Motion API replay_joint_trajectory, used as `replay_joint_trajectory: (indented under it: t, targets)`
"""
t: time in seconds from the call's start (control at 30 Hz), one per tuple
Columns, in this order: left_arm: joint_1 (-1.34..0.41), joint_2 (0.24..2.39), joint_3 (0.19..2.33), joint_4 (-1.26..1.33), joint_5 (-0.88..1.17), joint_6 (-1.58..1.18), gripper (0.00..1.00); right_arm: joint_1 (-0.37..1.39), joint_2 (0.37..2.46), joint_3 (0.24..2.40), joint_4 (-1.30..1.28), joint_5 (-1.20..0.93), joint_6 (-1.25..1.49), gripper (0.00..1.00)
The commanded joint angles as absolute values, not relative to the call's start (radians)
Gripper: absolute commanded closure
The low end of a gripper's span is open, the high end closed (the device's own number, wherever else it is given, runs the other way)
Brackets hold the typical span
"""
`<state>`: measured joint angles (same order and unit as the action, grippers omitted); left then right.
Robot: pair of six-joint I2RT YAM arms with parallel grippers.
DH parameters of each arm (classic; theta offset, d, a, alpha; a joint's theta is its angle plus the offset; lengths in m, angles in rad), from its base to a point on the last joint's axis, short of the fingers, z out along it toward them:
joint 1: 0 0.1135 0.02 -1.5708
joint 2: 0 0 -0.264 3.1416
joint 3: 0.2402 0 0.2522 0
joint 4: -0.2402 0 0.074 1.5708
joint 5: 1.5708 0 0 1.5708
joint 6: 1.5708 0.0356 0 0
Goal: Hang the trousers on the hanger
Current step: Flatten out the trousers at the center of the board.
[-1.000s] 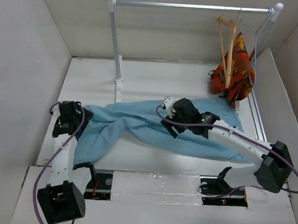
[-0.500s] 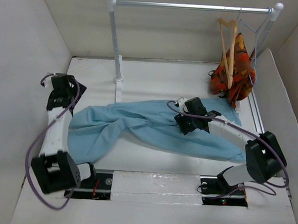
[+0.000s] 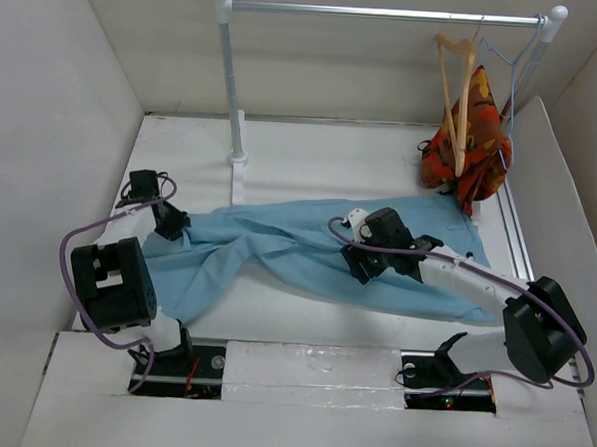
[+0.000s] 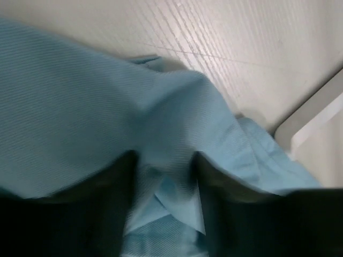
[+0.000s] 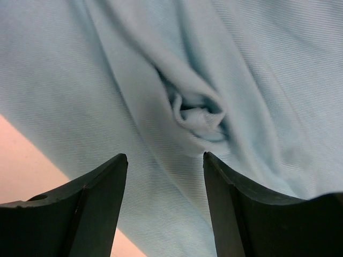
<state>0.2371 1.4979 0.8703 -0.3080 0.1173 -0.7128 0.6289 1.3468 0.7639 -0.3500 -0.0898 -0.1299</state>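
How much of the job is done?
Nothing finished: the trousers lie on the table, and the hanger hangs on the rail without them. The left end effector straddles a fold; the right end effector is open over a crease. Lifting and hanging remain.

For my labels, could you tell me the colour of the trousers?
The trousers are plain light blue; right wrist view shows it best.

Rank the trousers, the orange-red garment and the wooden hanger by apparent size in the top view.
1. trousers: by far the largest.
2. orange-red garment.
3. wooden hanger: about as long as the garment, but thin and seen edge-on, so it covers the least area.
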Motion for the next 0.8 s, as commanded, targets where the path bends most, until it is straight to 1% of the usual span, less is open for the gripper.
replay_joint_trajectory:
  t: [0.0, 0.13, 0.23, 0.27, 0.3, 0.37, 0.4, 0.43, 0.47, 0.5, 0.53, 0.57, 0.6, 0.63, 0.67, 0.7, 0.77]
  targets:
    - [0.232, 1.502, 0.899, -0.291, 0.106, -0.713, 1.00, 0.652, 1.350, 0.796, -0.325, -0.100, -0.112, 0.36]
    - [0.204, 1.476, 0.989, -0.310, 0.092, -0.704, 1.00, 0.638, 1.365, 0.836, -0.340, -0.081, -0.124, 0.35]
    - [0.181, 1.459, 1.158, -0.339, 0.135, -0.719, 1.00, 0.612, 1.370, 0.877, -0.357, -0.057, -0.124, 0.34]
    - [0.148, 1.448, 1.312, -0.386, 0.115, -0.713, 1.00, 0.612, 1.367, 0.893, -0.374, -0.037, -0.120, 0.33]
    - [0.128, 1.444, 1.313, -0.412, 0.095, -0.703, 1.00, 0.612, 1.367, 0.899, -0.380, -0.034, -0.120, 0.32]
    - [0.088, 1.425, 1.403, -0.448, 0.039, -0.675, 1.00, 0.612, 1.373, 0.899, -0.390, -0.017, -0.117, 0.31]
    - [0.074, 1.392, 1.408, -0.465, 0.011, -0.664, 1.00, 0.603, 1.387, 0.894, -0.393, -0.009, -0.115, 0.31]
    - [0.074, 1.372, 1.395, -0.477, -0.079, -0.664, 1.00, 0.603, 1.396, 0.888, -0.400, -0.006, -0.115, 0.30]
    - [0.074, 1.346, 1.318, -0.488, -0.113, -0.669, 0.97, 0.591, 1.402, 0.870, -0.402, -0.006, -0.115, 0.30]
    - [0.087, 1.297, 1.266, -0.486, -0.139, -0.675, 0.82, 0.591, 1.404, 0.861, -0.400, -0.009, -0.114, 0.30]
    - [0.104, 1.266, 1.208, -0.479, -0.167, -0.683, 0.75, 0.581, 1.399, 0.850, -0.400, -0.014, -0.112, 0.30]
    - [0.121, 1.244, 1.084, -0.459, -0.176, -0.698, 0.66, 0.581, 1.391, 0.826, -0.399, -0.020, -0.106, 0.30]
    - [0.130, 1.209, 1.022, -0.448, -0.190, -0.706, 0.42, 0.581, 1.387, 0.816, -0.397, -0.018, -0.103, 0.30]
    - [0.130, 1.201, 0.973, -0.443, -0.222, -0.719, 0.31, 0.569, 1.382, 0.810, -0.405, -0.017, -0.097, 0.30]
    - [0.130, 1.197, 0.886, -0.451, -0.241, -0.760, 0.23, 0.569, 1.385, 0.804, -0.413, -0.012, -0.091, 0.30]
    - [0.150, 1.201, 0.852, -0.453, -0.256, -0.776, 0.16, 0.560, 1.384, 0.793, -0.417, -0.012, -0.086, 0.29]
    - [0.173, 1.210, 0.792, -0.453, -0.264, -0.796, 0.11, 0.548, 1.379, 0.779, -0.422, -0.020, -0.078, 0.29]
